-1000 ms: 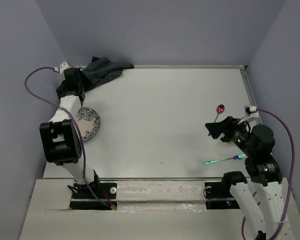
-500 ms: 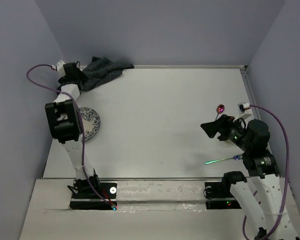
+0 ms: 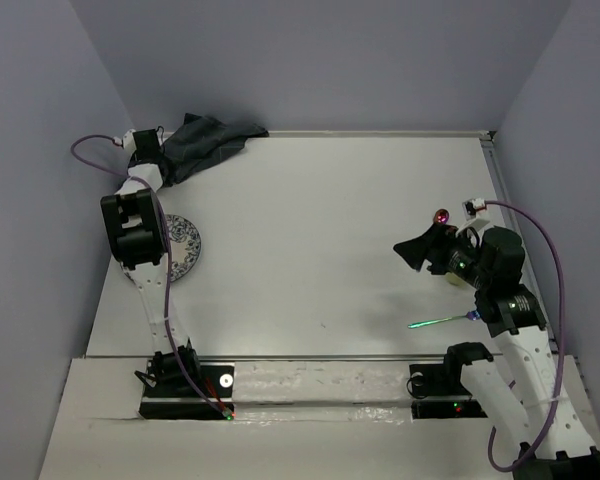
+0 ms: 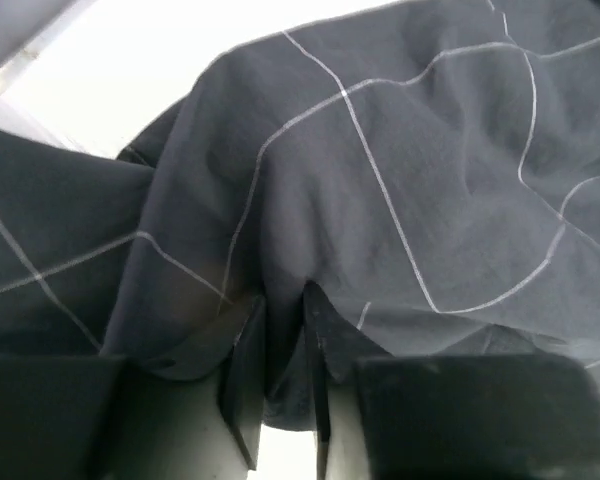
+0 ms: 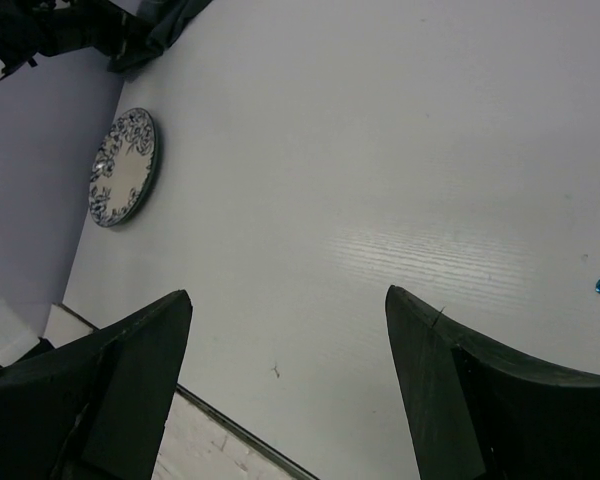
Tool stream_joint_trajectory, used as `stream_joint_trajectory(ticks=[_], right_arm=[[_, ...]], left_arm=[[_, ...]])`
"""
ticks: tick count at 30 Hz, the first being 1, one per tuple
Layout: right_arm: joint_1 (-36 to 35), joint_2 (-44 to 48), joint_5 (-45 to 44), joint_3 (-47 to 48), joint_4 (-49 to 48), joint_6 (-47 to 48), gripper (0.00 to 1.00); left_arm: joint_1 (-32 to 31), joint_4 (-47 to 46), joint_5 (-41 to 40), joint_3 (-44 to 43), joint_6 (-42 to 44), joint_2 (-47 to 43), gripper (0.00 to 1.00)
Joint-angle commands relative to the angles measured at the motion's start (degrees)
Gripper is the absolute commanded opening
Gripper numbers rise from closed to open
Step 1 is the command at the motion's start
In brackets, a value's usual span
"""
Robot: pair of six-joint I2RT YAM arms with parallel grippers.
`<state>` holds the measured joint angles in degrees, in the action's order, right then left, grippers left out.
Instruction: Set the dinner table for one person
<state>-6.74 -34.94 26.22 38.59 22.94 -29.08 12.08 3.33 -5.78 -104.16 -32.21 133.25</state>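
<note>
The dinner table (image 3: 330, 230) is a wide white top. A dark navy checked placemat (image 3: 208, 138) lies crumpled at its back left corner. My left gripper (image 3: 156, 152) reaches into that corner. In the left wrist view its narrow jaws (image 4: 282, 300) pinch a fold of the placemat (image 4: 400, 150). A blue-patterned plate (image 3: 183, 247) lies near the left edge, partly behind the left arm. My right gripper (image 3: 412, 252) hovers over the right side. Its fingers (image 5: 288, 295) stand wide apart with only bare table between them.
An iridescent spoon (image 3: 441, 215) lies behind the right gripper, and a green-tinted fork (image 3: 442, 320) lies near the front right edge. The plate (image 5: 123, 167) also shows far off in the right wrist view. Walls close in the left, back and right.
The left arm stretched farther into the back left corner and its jaws closed on the cloth. The right gripper drifted slightly left and stayed wide.
</note>
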Motion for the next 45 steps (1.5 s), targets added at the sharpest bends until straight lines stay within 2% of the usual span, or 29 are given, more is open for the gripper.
stream_joint_trajectory(ticks=[1,2,3,4,8,15,18,21,22,24,28,30,31,32,33,35,36,38,41,42,43,45], right_arm=[[0.33,0.22,1.64,-0.18,-4.92,-1.41,0.83],[0.33,0.22,1.64,-0.18,-4.92,-1.50,0.83],[0.33,0.48,1.64,-0.27,-5.01,-1.68,0.83],[0.33,0.57,1.47,-0.36,-5.10,-1.86,0.83],[0.33,1.71,1.29,-0.62,-5.01,-2.38,0.83],[0.33,0.84,0.24,-0.44,-5.80,-2.65,0.83],[0.33,1.28,-0.55,-1.41,-7.73,-3.35,0.82],[0.33,0.40,-0.99,-1.67,-8.44,-3.44,0.79],[0.33,-0.12,-0.99,-1.67,-8.52,-3.44,0.78],[0.33,-1.96,-0.90,-1.41,-9.22,-3.53,0.75],[0.33,-5.57,-0.20,-0.62,-11.42,-3.70,0.70],[0.33,-8.55,0.58,-0.36,-13.00,-4.05,0.68],[0.33,-9.61,1.20,-0.27,-13.27,-4.05,0.66],[0.33,-10.67,2.34,-0.09,-13.79,-4.05,0.64],[-0.37,-11.72,2.35,-0.09,-14.93,-3.97,0.60],[-2.57,-14.97,1.30,0.34,-15.12,-2.83,0.57],[-3.70,-15.94,0.60,0.61,-15.03,-2.56,0.56],[-7.39,-18.58,-3.18,0.70,-15.03,-1.77,0.56],[-11.43,-21.30,-7.30,0.70,-15.29,-1.51,0.55],[-12.06,-21.92,-8.19,0.52,-15.99,-1.51,0.52],[-12.07,-22.54,-8.81,0.52,-16.26,-1.51,0.50],[-12.68,-25.08,-9.25,1.40,-17.40,-0.98,0.48]], left_arm=[[-0.12,-1.31,5.50,-1.58,0.12,-1.06,0.18],[-0.30,-1.75,5.52,-1.49,0.13,-0.72,0.18],[-0.47,-1.93,8.56,-1.57,0.13,-0.28,0.05],[-1.00,-1.67,9.12,-1.83,0.04,0.60,0.00],[-3.55,-2.28,9.30,-2.27,1.09,0.52,0.00],[-19.09,-4.46,11.49,-5.44,5.84,-4.40,0.00],[-24.72,-8.24,9.04,0.34,4.79,-8.52,0.00],[-28.93,-16.21,6.75,12.81,0.66,-15.00,0.00],[-29.91,-18.60,6.49,20.06,-0.39,-16.69,0.00],[-32.28,-22.21,4.22,26.44,-1.37,-19.94,0.00],[-40.00,-24.94,-0.89,40.65,0.30,-28.54,0.00],[-42.12,-27.22,-0.03,47.34,-1.27,-32.33,0.00],[-43.35,-27.67,0.33,47.38,-1.72,-33.31,0.00],[-44.58,-28.11,0.24,50.69,-2.50,-34.36,0.02],[-47.12,-29.08,1.98,52.11,-3.21,-35.16,0.10],[-48.63,-31.19,5.24,55.27,-7.23,-38.14,0.30],[-48.64,-35.02,11.78,56.34,-9.61,-40.94,0.50],[-48.64,-36.29,13.25,57.49,-11.48,-44.55,0.65],[-47.41,-32.87,9.83,54.96,-8.24,-50.80,0.66],[-46.54,-30.52,7.65,54.07,-7.44,-52.29,0.65],[-46.53,-30.49,7.02,53.10,-7.00,-52.30,0.64],[-42.16,-26.19,7.01,48.11,-5.51,-50.73,0.64]])
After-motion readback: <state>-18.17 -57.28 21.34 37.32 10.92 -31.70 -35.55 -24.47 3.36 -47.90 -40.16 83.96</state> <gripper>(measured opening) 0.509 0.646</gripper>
